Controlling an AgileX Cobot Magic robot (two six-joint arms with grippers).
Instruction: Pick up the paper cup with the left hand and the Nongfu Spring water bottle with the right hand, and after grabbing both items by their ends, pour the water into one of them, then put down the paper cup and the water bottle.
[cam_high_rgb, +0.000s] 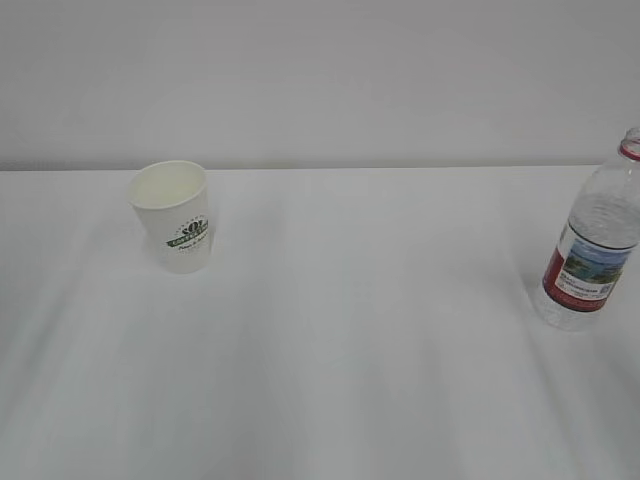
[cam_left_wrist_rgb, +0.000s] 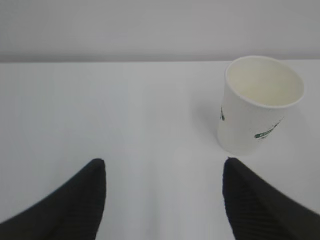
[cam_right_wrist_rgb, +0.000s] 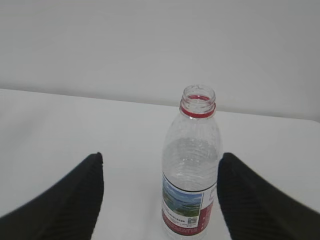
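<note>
The exterior view looks down at a slant across the tabletop (cam_high_rgb: 330, 380) toward the back wall (cam_high_rgb: 320, 70). Each wrist view sits low and close (sharing the tabletop's far edge).

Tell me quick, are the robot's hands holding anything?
Left hand: open, empty; the paper cup stands ahead, to its right.
Right hand: open, holding nothing; the water bottle stands ahead, beyond its fingertips.

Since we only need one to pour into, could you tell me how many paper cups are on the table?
1. The paper cup stands upright on the left side of the table, far from the water bottle at the right edge. Nothing seems to hide another.
</note>
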